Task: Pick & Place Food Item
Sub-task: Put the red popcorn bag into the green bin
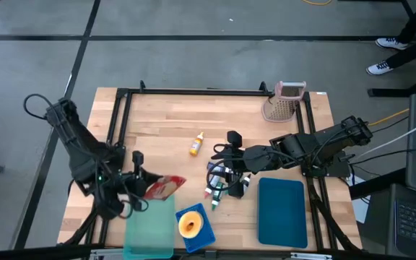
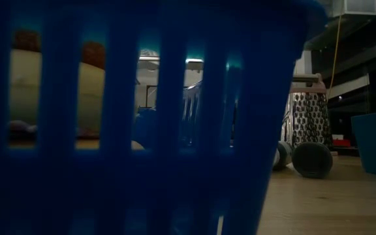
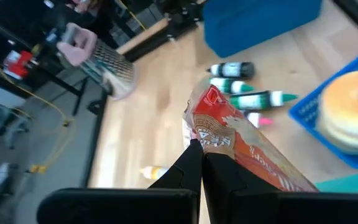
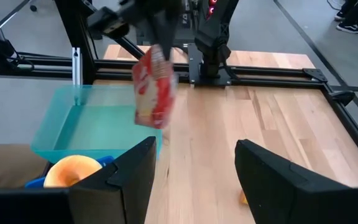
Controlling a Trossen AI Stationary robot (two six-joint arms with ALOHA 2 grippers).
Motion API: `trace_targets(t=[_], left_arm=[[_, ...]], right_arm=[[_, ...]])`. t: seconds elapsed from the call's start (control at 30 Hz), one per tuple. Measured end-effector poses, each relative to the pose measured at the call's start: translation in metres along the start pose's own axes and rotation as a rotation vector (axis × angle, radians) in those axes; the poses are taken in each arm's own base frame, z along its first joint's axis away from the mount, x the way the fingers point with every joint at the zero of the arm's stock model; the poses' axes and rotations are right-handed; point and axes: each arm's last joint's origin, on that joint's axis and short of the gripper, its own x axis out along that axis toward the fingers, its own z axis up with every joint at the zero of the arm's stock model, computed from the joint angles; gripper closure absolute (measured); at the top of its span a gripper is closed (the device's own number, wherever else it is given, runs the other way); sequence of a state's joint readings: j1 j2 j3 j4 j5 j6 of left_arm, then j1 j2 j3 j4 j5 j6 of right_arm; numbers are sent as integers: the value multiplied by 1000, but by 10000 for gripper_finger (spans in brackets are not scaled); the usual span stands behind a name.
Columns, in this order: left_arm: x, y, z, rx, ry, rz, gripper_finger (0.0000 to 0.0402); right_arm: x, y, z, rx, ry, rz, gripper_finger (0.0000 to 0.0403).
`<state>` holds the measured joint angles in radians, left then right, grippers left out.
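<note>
Here the left gripper (image 1: 141, 186), jaws clamped on the red snack bag (image 1: 163, 187), holds it beside the teal bin (image 1: 149, 231); release remains; right gripper (image 1: 226, 184) gapes empty.

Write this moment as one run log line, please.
left gripper: shut on red snack bag, lifted beside teal bin | right gripper: open, empty, over small bottles | donut: in blue basket
</note>
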<state>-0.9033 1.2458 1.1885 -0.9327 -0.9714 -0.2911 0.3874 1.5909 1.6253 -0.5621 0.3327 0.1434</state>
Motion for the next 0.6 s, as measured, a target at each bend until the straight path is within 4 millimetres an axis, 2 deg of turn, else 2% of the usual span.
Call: trace_targets(t=[0.4,0.6], left_arm=[[10,-70,-20,-173,169,-85,400],[9,-92,-30,-261,227,-91,400]], right_arm=[[0,0,0,-13,2,9,186],[0,0,0,-22,2,11,186]])
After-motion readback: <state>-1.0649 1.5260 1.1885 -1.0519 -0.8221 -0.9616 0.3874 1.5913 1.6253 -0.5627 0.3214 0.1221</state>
